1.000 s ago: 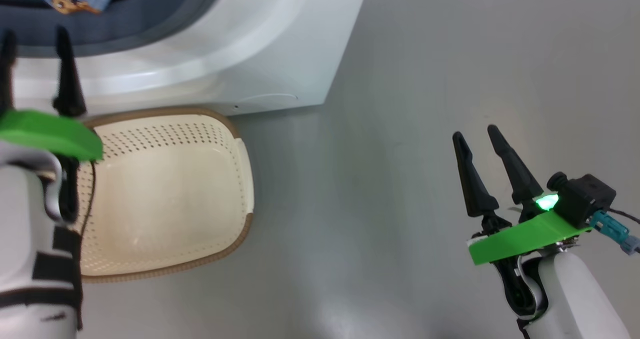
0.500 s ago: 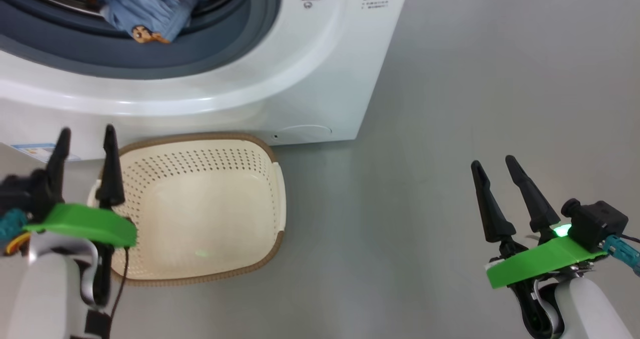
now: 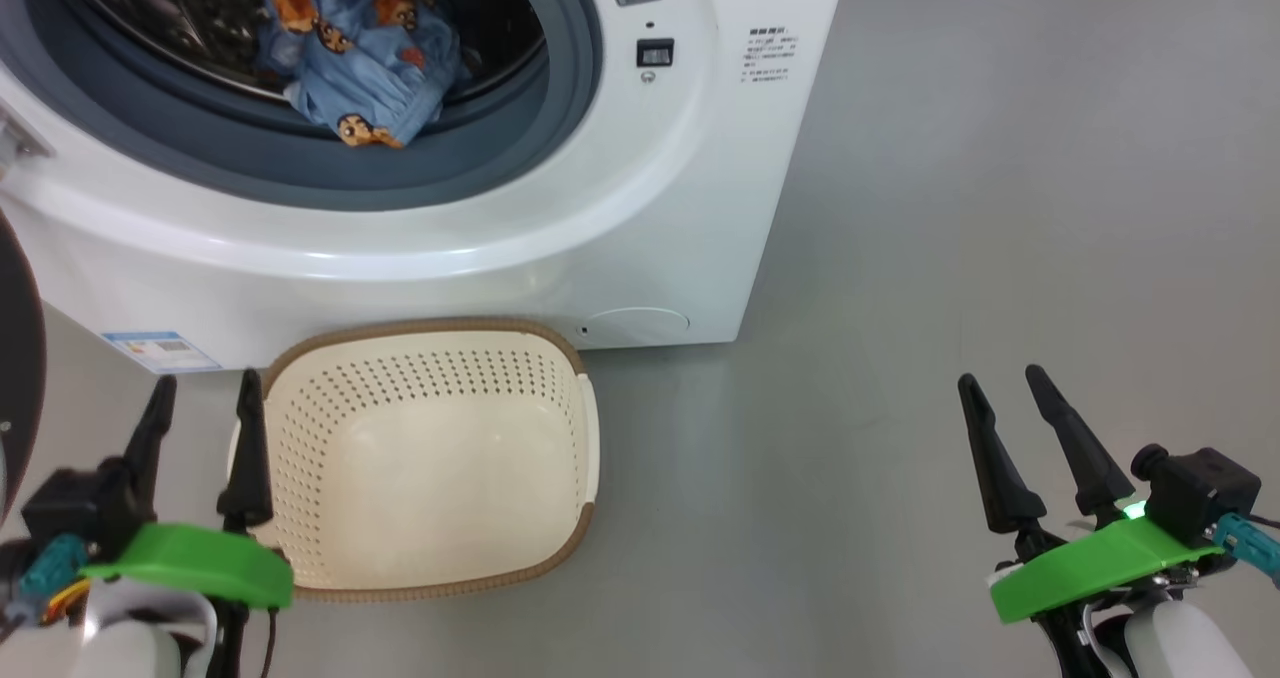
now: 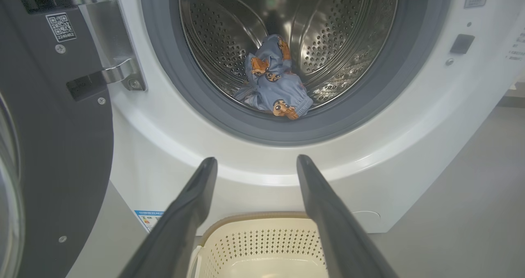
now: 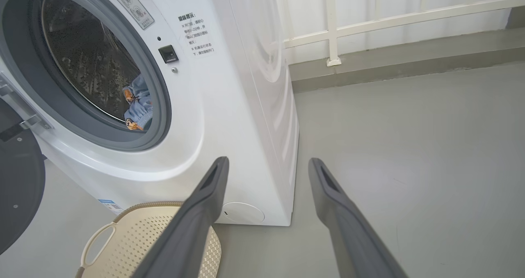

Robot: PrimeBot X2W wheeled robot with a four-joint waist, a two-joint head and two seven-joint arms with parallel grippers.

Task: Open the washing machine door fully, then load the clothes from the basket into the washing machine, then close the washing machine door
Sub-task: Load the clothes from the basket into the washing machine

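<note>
The washing machine (image 3: 650,208) stands open, and its door (image 4: 49,146) is swung out to the left, dark inner side showing. The clothes (image 3: 360,58), light blue with orange-brown faces, lie in the steel drum near the gasket; they also show as the clothes (image 4: 272,85) and the clothes (image 5: 137,105). The cream basket (image 3: 420,330) sits on the floor against the machine's front, with nothing in it. My left gripper (image 3: 205,383) is open and empty beside the basket's left rim. My right gripper (image 3: 1000,378) is open and empty over the floor far to the right.
Grey floor (image 3: 1000,208) stretches to the right of the machine. A white railing (image 5: 332,23) on a low kerb runs along the back. A blue label (image 3: 160,350) and a round cap (image 3: 637,323) mark the machine's lower front.
The head camera has tilted up, bringing the drum and clothes into view. My left gripper has drawn back from the machine's opening to beside the basket. Both grippers stay open.
</note>
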